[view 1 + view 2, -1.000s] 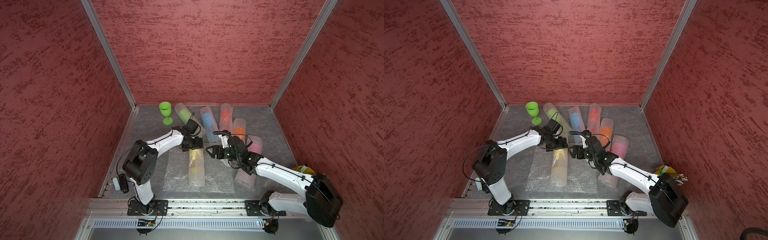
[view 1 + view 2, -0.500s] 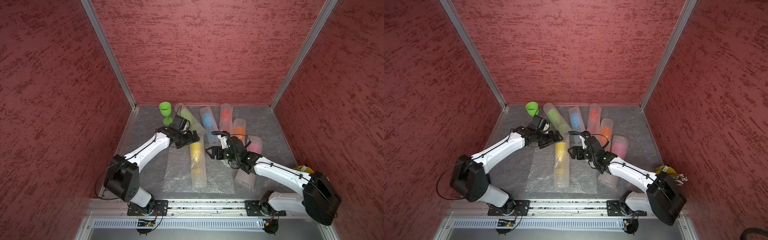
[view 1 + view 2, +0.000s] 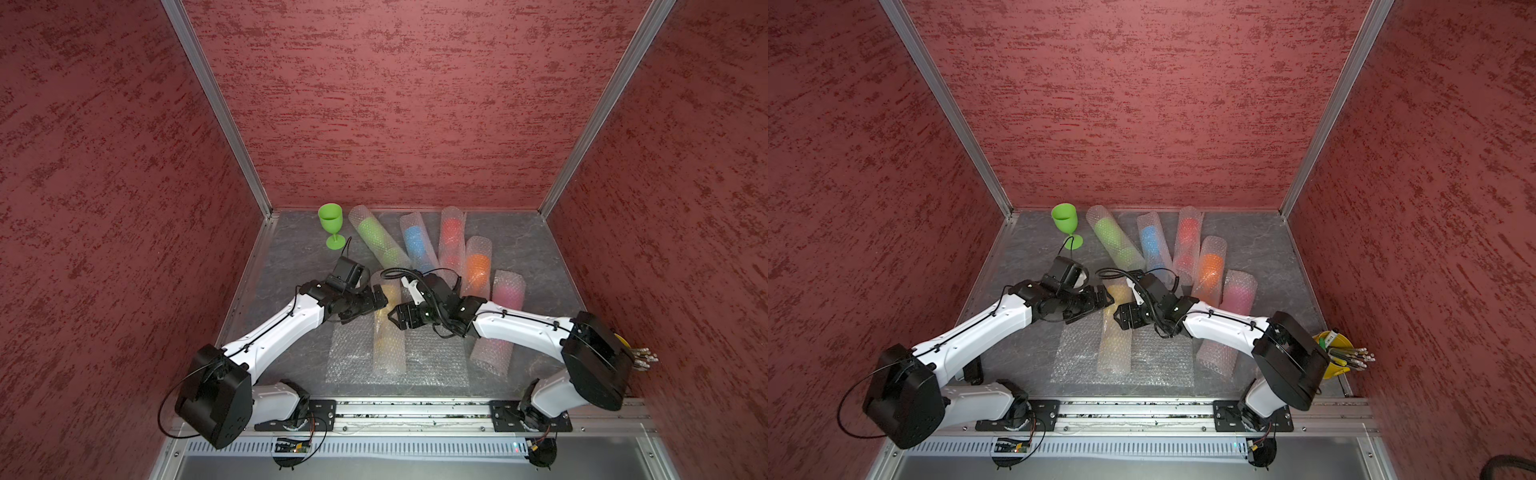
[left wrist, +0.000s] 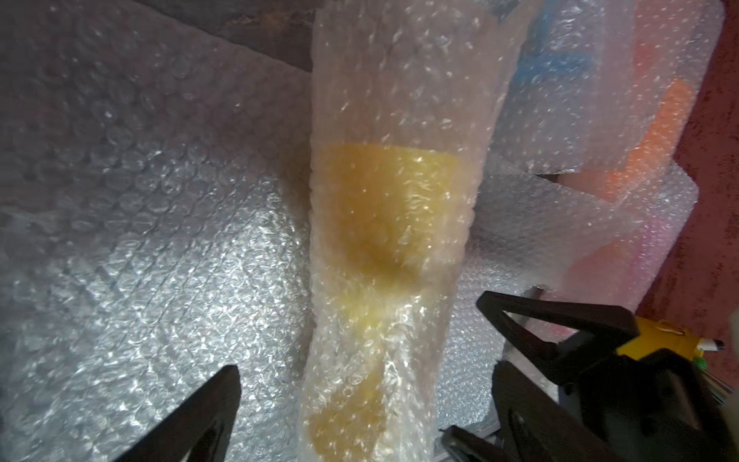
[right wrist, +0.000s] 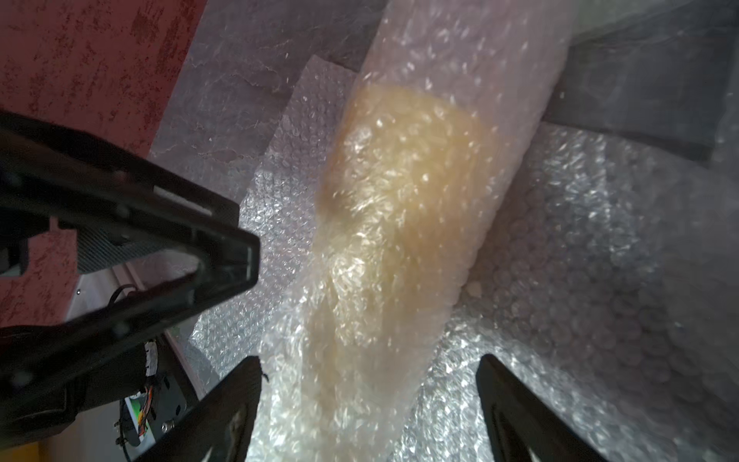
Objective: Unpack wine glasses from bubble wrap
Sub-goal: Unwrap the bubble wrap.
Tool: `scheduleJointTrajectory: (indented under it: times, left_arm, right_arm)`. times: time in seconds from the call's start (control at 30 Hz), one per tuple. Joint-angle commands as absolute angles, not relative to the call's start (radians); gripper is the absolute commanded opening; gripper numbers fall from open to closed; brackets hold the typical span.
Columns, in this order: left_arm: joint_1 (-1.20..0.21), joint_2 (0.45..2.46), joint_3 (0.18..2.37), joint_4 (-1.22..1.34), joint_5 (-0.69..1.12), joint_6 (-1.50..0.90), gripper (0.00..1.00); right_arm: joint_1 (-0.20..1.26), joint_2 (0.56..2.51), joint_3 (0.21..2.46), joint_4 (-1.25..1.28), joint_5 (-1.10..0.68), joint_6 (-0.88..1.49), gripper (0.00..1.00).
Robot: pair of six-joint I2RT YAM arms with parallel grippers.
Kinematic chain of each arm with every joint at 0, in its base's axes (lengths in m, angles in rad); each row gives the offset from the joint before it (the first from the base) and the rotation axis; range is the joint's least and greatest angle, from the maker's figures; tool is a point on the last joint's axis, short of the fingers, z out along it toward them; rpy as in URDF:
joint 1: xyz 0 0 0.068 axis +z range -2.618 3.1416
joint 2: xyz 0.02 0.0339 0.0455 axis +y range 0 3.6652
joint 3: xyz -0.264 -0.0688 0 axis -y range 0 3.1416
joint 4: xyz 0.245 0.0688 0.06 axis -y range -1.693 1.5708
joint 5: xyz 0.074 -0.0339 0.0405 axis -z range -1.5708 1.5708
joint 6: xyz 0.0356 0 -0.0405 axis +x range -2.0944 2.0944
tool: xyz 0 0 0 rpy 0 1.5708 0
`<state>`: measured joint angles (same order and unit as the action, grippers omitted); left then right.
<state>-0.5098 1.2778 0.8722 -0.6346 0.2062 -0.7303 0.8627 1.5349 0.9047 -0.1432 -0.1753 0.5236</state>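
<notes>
Reaching inward: left end effector (image 4: 366,368), right end effector (image 5: 370,360) agape astride ungripped bubble wrap (image 3: 388,345).

A robotics lab test cell is indicated: red textured wall panels (image 3: 374,104) are framed by aluminium profiles (image 3: 216,108), and white robot arms (image 3: 274,332) are bolted to a metal rail (image 3: 415,409) along the grey table (image 3: 519,241).

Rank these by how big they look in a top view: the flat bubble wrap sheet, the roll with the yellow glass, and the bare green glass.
1. flat bubble wrap sheet
2. roll with the yellow glass
3. bare green glass, which stands farther from the camera and so may look smaller than it is
</notes>
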Motion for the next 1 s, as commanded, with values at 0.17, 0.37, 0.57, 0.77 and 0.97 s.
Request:
scheduleJointTrajectory:
  times: [0.17,0.37,0.57,0.77,0.97]
  left_arm:
    - [-0.431,1.071,0.802,-0.629,0.091,-0.76,0.97]
    - [-0.4,1.054,0.795,-0.652,0.106,-0.736,0.97]
    - [-0.397,1.063,0.768,-0.638,0.143,-0.728,0.97]
    - [-0.425,1.066,0.765,-0.632,0.157,-0.715,0.97]
    - [-0.506,1.102,0.779,-0.645,0.132,-0.717,0.97]
  right_arm:
    - [0.933,1.556,1.003,-0.166,-0.052,0.606,0.82]
    - [0.939,1.575,0.995,-0.083,-0.119,0.665,0.75]
    - [0.983,1.656,1.042,-0.136,-0.1,0.637,0.83]
    - [0.988,1.65,1.02,-0.199,0.015,0.616,0.76]
    - [0.988,1.591,0.965,-0.197,0.072,0.614,0.51]
